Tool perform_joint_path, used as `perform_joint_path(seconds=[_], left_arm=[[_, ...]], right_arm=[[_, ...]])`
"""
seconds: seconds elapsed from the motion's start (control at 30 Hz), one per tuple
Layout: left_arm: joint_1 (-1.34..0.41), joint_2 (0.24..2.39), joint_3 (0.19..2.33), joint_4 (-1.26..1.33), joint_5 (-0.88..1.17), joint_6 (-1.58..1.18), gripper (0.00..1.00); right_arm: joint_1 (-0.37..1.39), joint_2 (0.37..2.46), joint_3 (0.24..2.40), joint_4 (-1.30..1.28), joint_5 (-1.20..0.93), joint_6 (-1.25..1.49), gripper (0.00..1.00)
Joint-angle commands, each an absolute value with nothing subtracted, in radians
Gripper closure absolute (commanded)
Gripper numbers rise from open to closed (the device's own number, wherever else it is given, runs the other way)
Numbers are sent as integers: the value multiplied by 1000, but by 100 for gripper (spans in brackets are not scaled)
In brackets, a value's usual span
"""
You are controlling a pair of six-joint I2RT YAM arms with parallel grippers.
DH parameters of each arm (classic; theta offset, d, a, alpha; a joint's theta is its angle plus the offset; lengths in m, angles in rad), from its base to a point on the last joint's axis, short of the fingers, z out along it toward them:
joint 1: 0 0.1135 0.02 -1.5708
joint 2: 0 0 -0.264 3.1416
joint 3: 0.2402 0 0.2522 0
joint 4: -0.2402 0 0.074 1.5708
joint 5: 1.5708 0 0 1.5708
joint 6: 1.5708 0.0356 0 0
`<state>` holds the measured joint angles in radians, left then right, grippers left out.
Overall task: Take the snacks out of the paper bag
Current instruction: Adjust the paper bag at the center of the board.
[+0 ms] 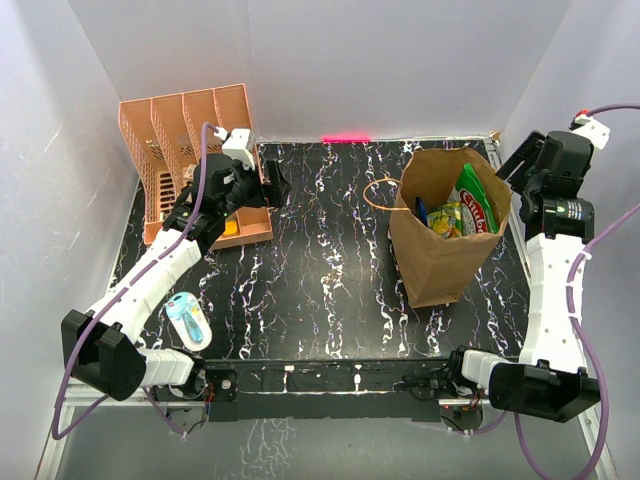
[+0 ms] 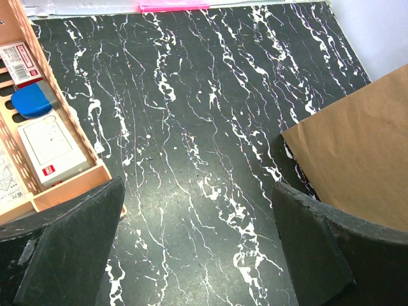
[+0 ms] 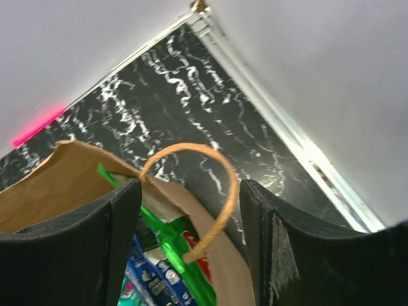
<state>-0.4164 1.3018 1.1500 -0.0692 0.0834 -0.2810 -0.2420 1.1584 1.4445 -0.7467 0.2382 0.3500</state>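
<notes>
The paper bag [image 1: 440,240] is seen upright on the black marbled table [image 1: 320,270], at approx. 3 o'clock from the table's centre, mouth open upward. The snacks [image 1: 462,212] are all held inside it: a green packet [image 1: 478,200] is propped against the bag's 2 o'clock wall, w/ a yellowish one and a blue one lower down. No packet is seen on the table.

The right gripper [image 1: 512,165] is placed just beside the bag's rim, at approx. 2 o'clock from the bag. In the right wrist view its fingers [image 3: 83,236] are spread wide and nothing is clamped. The bag's loop handle [image 3: 217,172] is framed between them, w/ the green packet [image 3: 169,242] and a blue packet [image 3: 150,274] visible below inside the bag. Whether the handle is touched cannot be told.

The left gripper [image 1: 268,183] is held well apart from the bag, at approx. 9 o'clock from it, next to the orange organiser [image 1: 190,150] at the table's 10 o'clock corner. Its fingers [image 2: 70,242] are likewise parted, w/ only bare table between them. A corner of the bag [image 2: 357,159] is seen at 3 o'clock in the left wrist view.

A light-blue oval gadget [image 1: 187,320] is lying at the table's 8 o'clock, near the left arm's base.
</notes>
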Motion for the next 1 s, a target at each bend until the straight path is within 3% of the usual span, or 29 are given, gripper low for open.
perform_joint_path(seconds=[0.0,0.17,0.37,0.6,0.97], left_arm=[[-422,1302,1180,-73,87,-284,1],[-421,1308,1181,-75,86,-284,2],[-421,1314,1183,-77,84,-284,2],[-422,1340,1188,-82,99,-301,2],[-422,1356,1184,-81,104,-316,2]], right_arm=[[-251,1144,1424,-668,100,387,37],[-259,1145,1415,-629,148,344,57],[-261,1146,1477,-562,111,270,92],[-261,1168,1589,-447,-110,135,92],[-261,1368,1861,-532,-419,87,92]])
